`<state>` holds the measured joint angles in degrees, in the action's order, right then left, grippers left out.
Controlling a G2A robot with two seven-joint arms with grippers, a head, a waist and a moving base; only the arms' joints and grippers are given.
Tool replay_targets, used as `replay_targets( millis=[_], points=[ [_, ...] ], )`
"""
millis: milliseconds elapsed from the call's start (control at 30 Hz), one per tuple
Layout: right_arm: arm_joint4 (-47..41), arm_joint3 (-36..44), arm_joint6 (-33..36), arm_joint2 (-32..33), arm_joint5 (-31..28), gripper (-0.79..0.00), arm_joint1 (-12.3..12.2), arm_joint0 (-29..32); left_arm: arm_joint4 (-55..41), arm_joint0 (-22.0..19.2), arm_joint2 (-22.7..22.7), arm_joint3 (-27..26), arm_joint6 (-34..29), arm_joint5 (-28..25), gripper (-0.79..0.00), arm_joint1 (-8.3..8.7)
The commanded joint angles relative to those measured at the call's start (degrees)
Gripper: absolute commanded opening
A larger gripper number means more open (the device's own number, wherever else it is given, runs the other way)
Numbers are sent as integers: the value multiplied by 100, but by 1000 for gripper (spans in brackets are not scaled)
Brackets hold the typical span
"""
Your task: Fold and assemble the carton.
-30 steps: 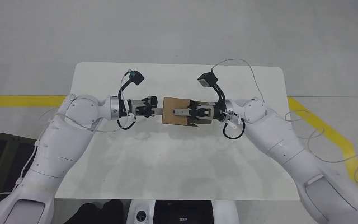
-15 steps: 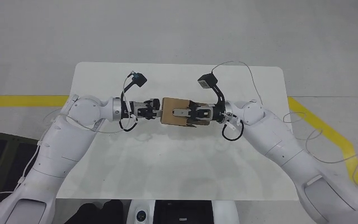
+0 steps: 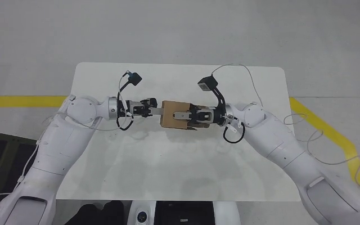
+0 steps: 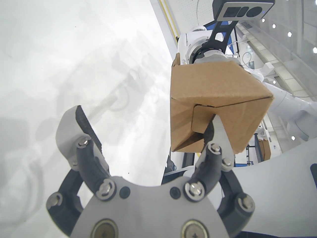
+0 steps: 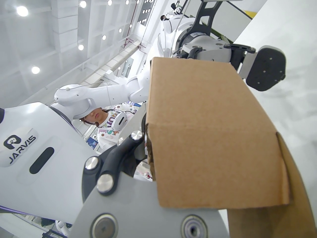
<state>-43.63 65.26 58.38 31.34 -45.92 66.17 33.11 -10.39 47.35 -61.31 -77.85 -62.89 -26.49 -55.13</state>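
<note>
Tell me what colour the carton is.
Plain brown cardboard with no print visible. The carton shows best in the left wrist view.

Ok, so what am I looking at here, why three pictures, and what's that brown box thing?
It is a two-armed robot working at a white table. The wide picture looks down from a camera above its arms; the other two come from cameras on each wrist. Between the arms is a brown carton. The right arm's jaws are shut on it, holding it. The left arm's jaws stand open, one finger touching the folded flap on the carton's end. The black box on a bracket in each wrist picture is the other arm's camera.
</note>
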Motion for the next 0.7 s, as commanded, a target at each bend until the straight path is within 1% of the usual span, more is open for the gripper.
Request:
replay_targets(
  millis=[0, 200, 433, 667],
  points=[
    [-12, 30, -12, -17, -12, -785, -1, -13, -64, 1, 40, 8, -18, -22, 0, -13],
    [-39, 39, -34, -67, -34, -785, -7, -47, -302, -2, 98, -12, -49, -76, 0, -44],
    [-43, 1, -42, -117, -42, -785, -20, -79, -294, 2, 120, -7, -72, -99, 0, -55],
    [-49, -333, 241, -154, 242, -785, -54, -85, 281, -47, -51, 126, 74, -237, 0, -3]
  ],
)
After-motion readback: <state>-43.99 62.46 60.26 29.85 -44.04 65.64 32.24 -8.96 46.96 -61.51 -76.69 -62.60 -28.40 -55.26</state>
